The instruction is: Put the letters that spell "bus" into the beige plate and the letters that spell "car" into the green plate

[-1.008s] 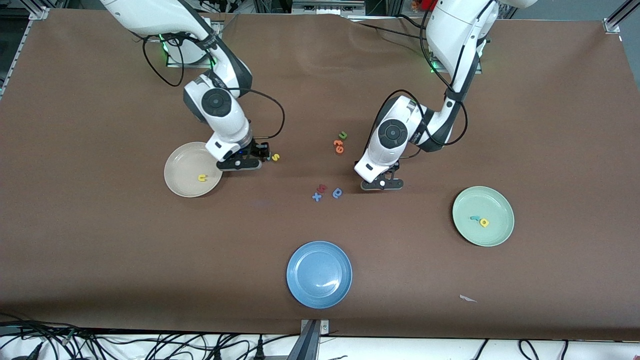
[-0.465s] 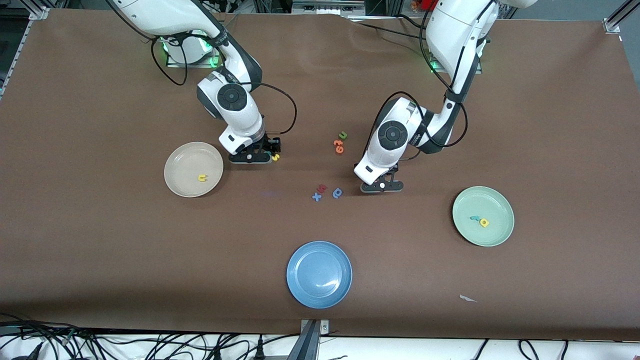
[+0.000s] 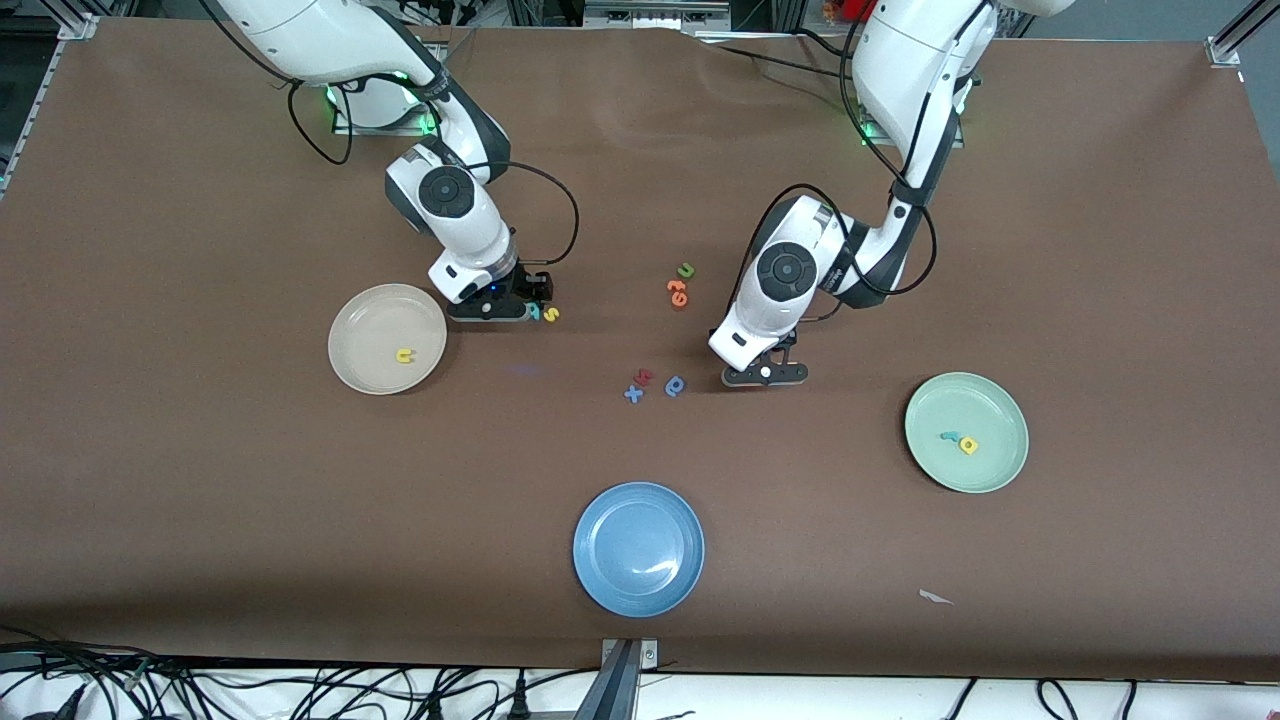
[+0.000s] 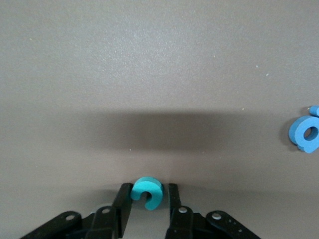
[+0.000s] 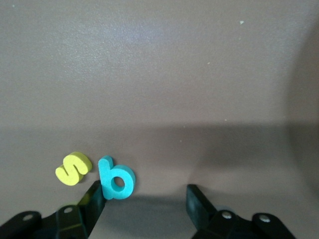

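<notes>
The right pincer swung off the beige plate toward three o'clock, stopping beside the teal b and yellow s.

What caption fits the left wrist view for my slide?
Left gripper closing on the teal c at the brown table, with the blue round letter lying apart to one side.
</notes>
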`<state>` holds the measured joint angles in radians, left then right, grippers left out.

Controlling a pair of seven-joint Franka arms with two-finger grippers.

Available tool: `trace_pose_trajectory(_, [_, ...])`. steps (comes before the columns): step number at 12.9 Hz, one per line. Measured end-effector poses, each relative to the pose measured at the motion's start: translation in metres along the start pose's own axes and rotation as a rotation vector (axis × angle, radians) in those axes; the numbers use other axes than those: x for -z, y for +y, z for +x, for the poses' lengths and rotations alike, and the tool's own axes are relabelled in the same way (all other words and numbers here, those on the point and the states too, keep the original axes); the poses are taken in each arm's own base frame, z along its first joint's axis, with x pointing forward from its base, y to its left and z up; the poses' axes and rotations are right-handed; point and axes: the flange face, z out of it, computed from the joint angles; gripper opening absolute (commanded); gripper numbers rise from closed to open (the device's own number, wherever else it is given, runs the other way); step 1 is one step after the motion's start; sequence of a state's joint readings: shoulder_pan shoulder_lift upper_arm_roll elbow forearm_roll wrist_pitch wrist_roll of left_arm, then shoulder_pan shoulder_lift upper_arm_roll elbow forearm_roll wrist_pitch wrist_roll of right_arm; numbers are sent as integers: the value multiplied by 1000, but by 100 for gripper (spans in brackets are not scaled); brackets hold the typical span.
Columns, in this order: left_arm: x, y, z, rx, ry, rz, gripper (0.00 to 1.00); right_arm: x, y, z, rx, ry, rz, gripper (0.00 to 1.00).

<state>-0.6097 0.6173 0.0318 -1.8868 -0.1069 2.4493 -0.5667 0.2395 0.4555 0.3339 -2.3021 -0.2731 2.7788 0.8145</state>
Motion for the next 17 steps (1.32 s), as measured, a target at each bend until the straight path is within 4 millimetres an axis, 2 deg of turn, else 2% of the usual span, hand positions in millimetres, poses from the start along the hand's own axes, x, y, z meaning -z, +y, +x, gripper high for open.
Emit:
trace_pose_trajectory(4, [1,0,1,1,1,-1,23,1,0,0,0,3,3,71])
trace_pose_trajectory(9, [2,-5,7,9,7,-1,21,5,-14,0,74,36,3,66])
trace_pose_trajectory(11, [10,-16,22,22,-2,13,21,5,-16,-1,93,40,-1,66])
trace_pose_trajectory(13, [29,-28,43,17,-26,42,21,5,-16,-1,98,42,-3,63])
trace_pose_trajectory(15, [48,-46,63,3,-48,52,21,4,-15,-1,100,42,-5,49])
trace_pose_trajectory(17, [59,-81,85,-32,-67,54,21,4,-16,-1,105,46,-2,39])
